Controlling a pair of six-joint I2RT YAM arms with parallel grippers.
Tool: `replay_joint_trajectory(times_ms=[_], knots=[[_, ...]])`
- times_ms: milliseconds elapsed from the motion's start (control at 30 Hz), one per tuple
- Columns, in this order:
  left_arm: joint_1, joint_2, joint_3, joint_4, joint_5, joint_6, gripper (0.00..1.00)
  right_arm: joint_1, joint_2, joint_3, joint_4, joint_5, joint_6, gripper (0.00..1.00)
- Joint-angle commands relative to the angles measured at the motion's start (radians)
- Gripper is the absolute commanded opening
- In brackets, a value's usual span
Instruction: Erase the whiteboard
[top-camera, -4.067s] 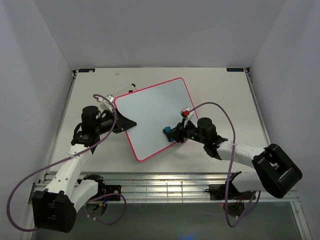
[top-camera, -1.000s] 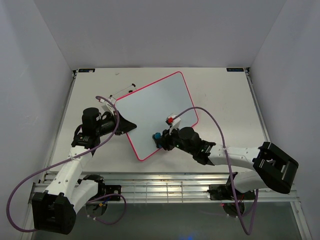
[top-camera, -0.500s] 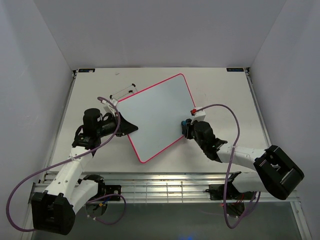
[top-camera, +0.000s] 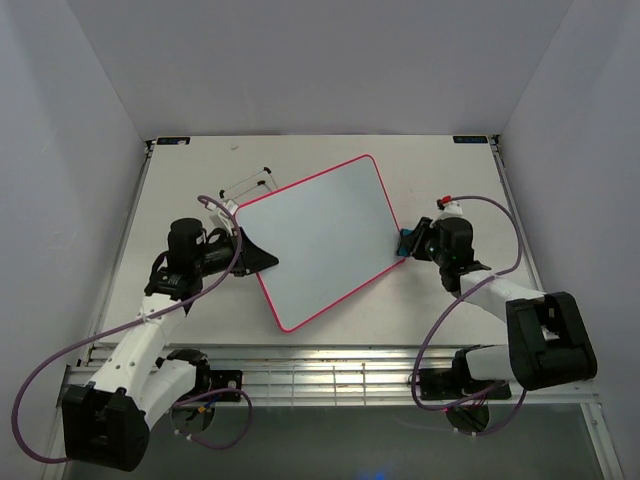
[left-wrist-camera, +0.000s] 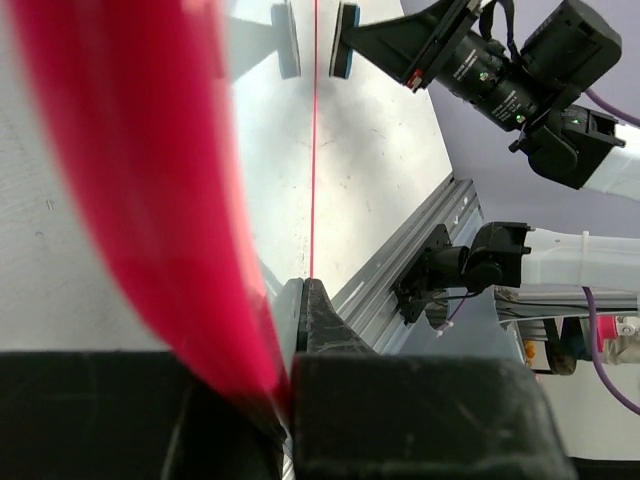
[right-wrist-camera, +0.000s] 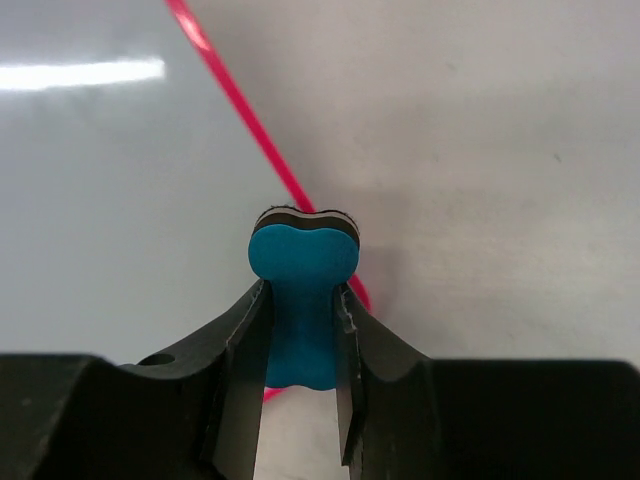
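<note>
Two grippers meet the whiteboard (top-camera: 320, 240) from opposite sides. The board is held up askew over the table (top-camera: 470, 180), between the two arms, with its pink-red frame turned so that one rounded corner points toward the arm bases. Its face is a plain pale white.

The left gripper (top-camera: 268, 260) is at the board's left edge. From the left wrist, the left gripper (left-wrist-camera: 290, 380) has its black fingers (left-wrist-camera: 420, 420) drawn almost together, pinching the board's frame, which rises from between them as a broad pink blur. The board's glossy face (left-wrist-camera: 270, 180) stretches away beyond the grip.

The right gripper (top-camera: 410, 242) is at the board's right edge, near its lower right corner. It holds a small blue eraser (top-camera: 402, 245). In the right wrist view the right gripper (right-wrist-camera: 303, 292) is closed narrowly on the waist of the bone-shaped eraser (right-wrist-camera: 303, 250). One finger (right-wrist-camera: 240, 340) presses each side. The dark felt end of the eraser sits right on the pink frame line, with the board's face (right-wrist-camera: 100, 150) to one side and bare table (right-wrist-camera: 480, 150) to the other. Whether the felt presses on the frame or is just above it cannot be told.

The left wrist view shows the same eraser (left-wrist-camera: 345, 40) at the board's far edge, mirrored in the gloss. A thin wire stand (top-camera: 250, 183) sticks out past the board's upper left edge.
</note>
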Motion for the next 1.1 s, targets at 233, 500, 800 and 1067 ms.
replay_joint_trajectory(times_ms=[233,500,800,1067], knots=[[-0.014,-0.188,-0.026,-0.099,-0.146,0.051,0.00,-0.135,-0.321,0.089,-0.445,-0.066,-0.113,0.08],[-0.015,-0.324,-0.029,-0.095,-0.198,0.029,0.00,-0.138,-0.163,0.272,-0.639,0.036,-0.190,0.08],[-0.014,-0.444,0.090,-0.040,-0.107,-0.018,0.00,-0.140,0.197,0.447,-0.686,0.179,-0.204,0.22],[-0.014,-0.432,0.210,-0.153,-0.164,0.029,0.00,-0.140,0.343,0.501,-0.708,0.171,-0.204,0.45]])
